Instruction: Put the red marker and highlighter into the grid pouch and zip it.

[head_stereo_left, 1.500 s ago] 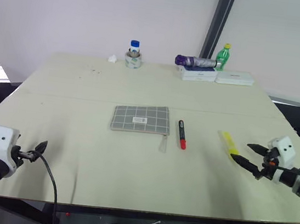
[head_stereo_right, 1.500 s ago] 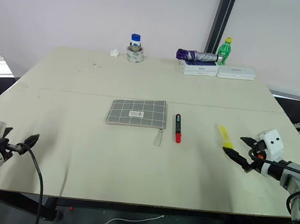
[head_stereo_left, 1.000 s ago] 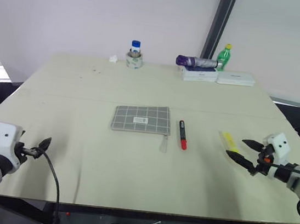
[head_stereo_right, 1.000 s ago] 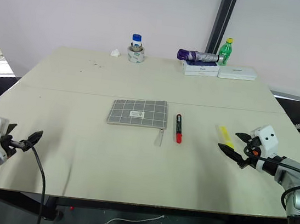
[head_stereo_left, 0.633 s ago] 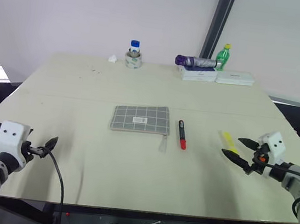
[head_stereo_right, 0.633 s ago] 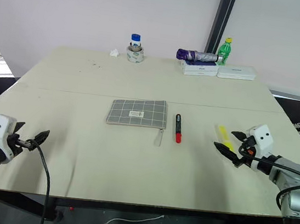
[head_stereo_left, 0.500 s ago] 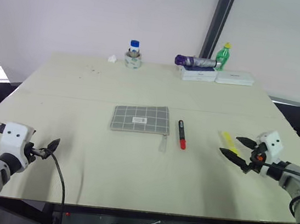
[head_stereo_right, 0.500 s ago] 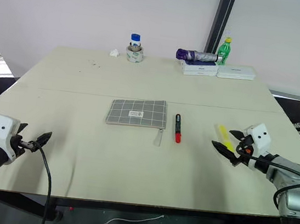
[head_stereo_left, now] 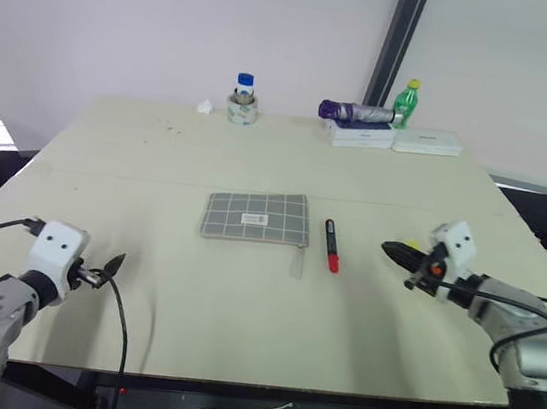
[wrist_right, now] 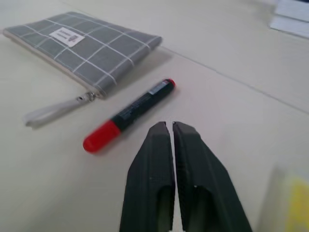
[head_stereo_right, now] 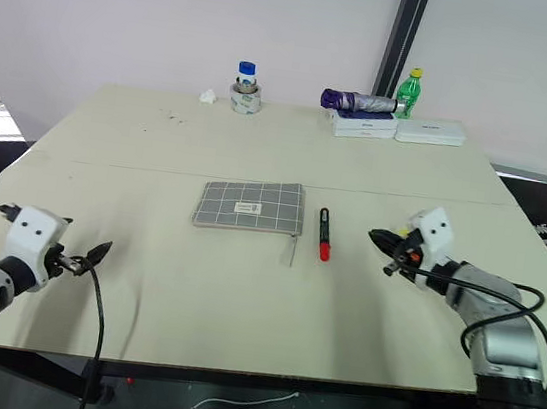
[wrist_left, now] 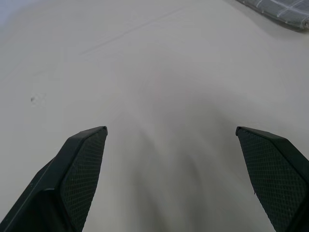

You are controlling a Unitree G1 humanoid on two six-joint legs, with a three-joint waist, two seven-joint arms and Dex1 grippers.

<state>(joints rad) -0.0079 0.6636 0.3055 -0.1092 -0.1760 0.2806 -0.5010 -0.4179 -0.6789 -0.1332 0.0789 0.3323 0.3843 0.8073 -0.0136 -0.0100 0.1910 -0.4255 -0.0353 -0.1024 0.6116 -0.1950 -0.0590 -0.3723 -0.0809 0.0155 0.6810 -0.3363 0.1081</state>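
The grid pouch lies flat at the table's middle, its zipper pull tab trailing toward me. Just right of it lies the red marker, black barrel with the red cap end nearest me. My right gripper hovers low to the right of the marker, pointing at it, its fingers shut with nothing between them. The yellow highlighter lies on the table beside that gripper, mostly hidden behind it in the head views. My left gripper is open over bare table at the near left, fingers wide apart.
Along the far edge stand a blue-lidded jar on a tape roll, a folded purple umbrella on white boxes, and a green bottle. The table ends close in front of me.
My right gripper has moved left past the highlighter toward the marker, and its fingers have shut. My left gripper has crept forward and inward, still open.
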